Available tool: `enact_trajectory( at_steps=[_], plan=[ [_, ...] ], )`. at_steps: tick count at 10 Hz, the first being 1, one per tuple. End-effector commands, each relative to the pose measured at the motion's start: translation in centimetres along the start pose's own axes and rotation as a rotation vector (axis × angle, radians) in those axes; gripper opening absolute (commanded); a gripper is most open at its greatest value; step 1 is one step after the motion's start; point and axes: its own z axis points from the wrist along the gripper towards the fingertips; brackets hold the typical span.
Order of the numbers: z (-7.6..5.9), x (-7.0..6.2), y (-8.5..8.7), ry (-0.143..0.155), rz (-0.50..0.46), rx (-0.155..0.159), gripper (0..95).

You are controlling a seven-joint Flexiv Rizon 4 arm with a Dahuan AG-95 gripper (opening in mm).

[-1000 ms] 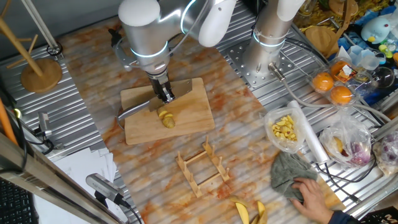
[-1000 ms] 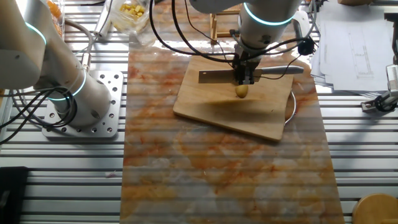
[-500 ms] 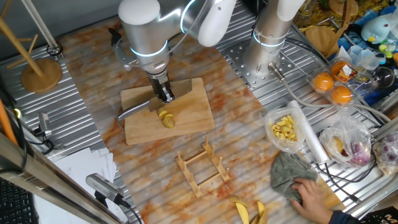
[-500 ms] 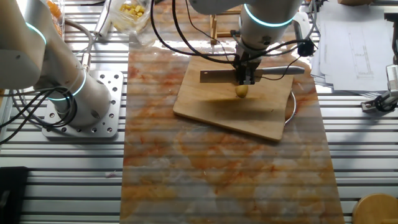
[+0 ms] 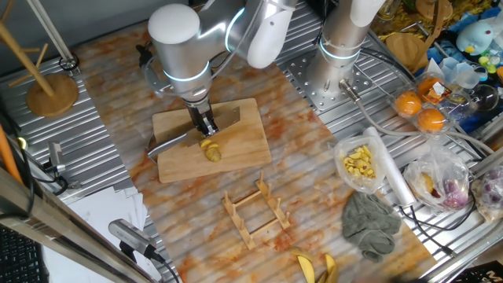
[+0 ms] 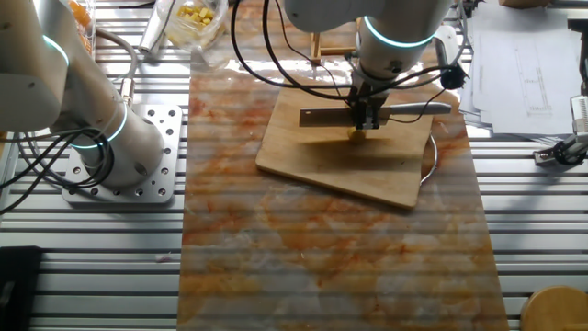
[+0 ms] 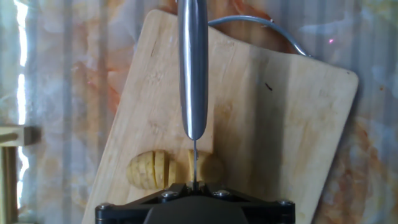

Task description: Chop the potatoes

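The potatoes (image 7: 151, 169) lie on the wooden cutting board (image 7: 280, 124), one end sliced into thin rounds. My gripper (image 7: 194, 185) is shut on a steel knife (image 7: 193, 68). Its thin blade edge comes down into the potatoes, with a chunk (image 7: 210, 167) on the right of the blade. From one fixed view the gripper (image 5: 205, 126) stands just above the potatoes (image 5: 211, 150), and the knife (image 5: 167, 142) lies across the board (image 5: 242, 146). From the other fixed view the gripper (image 6: 368, 116) and knife (image 6: 325, 117) hide most of the potatoes (image 6: 356, 136).
A wooden rack (image 5: 257, 210) stands in front of the board. Banana peels (image 5: 317, 268) lie near the table edge. A grey cloth (image 5: 371, 224), a clear bag of yellow pieces (image 5: 358, 163) and oranges (image 5: 420, 111) are at the right. A second arm base (image 5: 339, 55) stands behind.
My gripper and the knife have dropped slightly and shifted along the potatoes, so the blade sits lower in them. The human hand on the grey cloth has gone from view.
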Motion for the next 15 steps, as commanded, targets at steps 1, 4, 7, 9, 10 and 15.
enact_trajectory(
  at_steps=[1,4,7,9,10,15],
  plan=[
    [0.4,-0.14,-0.12,0.0,-0.002,0.0,0.0],
    [0.46,-0.16,-0.12,0.002,-0.005,-0.006,0.0],
    [0.42,-0.14,-0.09,-0.001,-0.003,-0.001,0.0],
    [0.17,-0.06,-0.03,0.003,0.031,-0.006,0.0],
    [0.17,-0.06,-0.03,0.001,0.033,-0.008,0.0],
    [0.31,-0.21,0.11,0.0,0.033,-0.013,0.0]
  ],
)
